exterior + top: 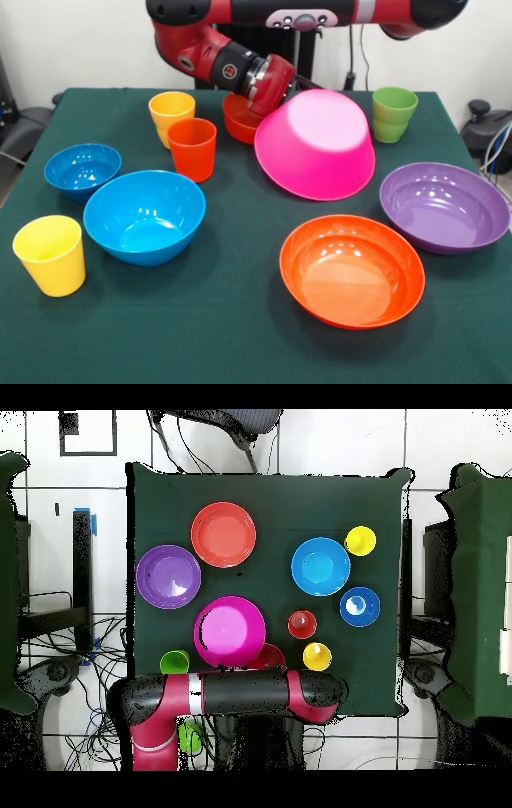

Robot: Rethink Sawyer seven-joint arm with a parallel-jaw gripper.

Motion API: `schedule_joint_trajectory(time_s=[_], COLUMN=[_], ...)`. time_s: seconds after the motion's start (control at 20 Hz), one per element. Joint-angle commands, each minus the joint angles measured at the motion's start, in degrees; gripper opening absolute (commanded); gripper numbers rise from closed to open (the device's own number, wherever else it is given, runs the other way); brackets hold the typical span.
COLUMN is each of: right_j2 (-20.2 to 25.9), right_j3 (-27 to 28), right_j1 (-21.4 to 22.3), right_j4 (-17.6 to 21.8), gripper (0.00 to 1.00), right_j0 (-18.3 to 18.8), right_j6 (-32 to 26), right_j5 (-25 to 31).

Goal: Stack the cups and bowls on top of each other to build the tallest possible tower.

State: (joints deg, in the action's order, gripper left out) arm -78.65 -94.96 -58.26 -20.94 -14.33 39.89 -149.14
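My gripper [274, 98] holds the large pink bowl [316, 144] by its far rim, lifted and tilted with its bottom facing the front camera; the fingers are hidden behind it. The pink bowl also shows in the overhead view [230, 631]. The small orange bowl [238, 122] sits just behind the gripper, partly hidden. The medium blue bowl [144, 216] and small blue bowl [82, 170] stand at the left. An orange-red cup [192, 148] and a yellow cup [171, 112] stand beside the small orange bowl. Nothing is stacked.
A wide orange bowl [352, 270] lies front right and a wide purple bowl [444, 206] at the right. A green cup [394, 114] stands back right, a second yellow cup [50, 254] front left. The green cloth [240, 336] covers the table.
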Motion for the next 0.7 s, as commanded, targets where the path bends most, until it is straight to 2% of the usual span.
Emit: schedule_joint_trajectory(time_s=[0.05, 0.55, 0.7], right_j2=[-0.71, -7.00, -9.11], right_j3=[6.96, 5.27, 5.20], right_j1=[-3.99, -4.32, -5.47], right_j4=[0.25, 3.10, 4.03], gripper=[1.00, 1.00, 1.00], right_j0=[0.10, 2.86, 3.31], right_j6=[2.64, 2.52, 1.75], right_j5=[12.68, 10.42, 11.48])
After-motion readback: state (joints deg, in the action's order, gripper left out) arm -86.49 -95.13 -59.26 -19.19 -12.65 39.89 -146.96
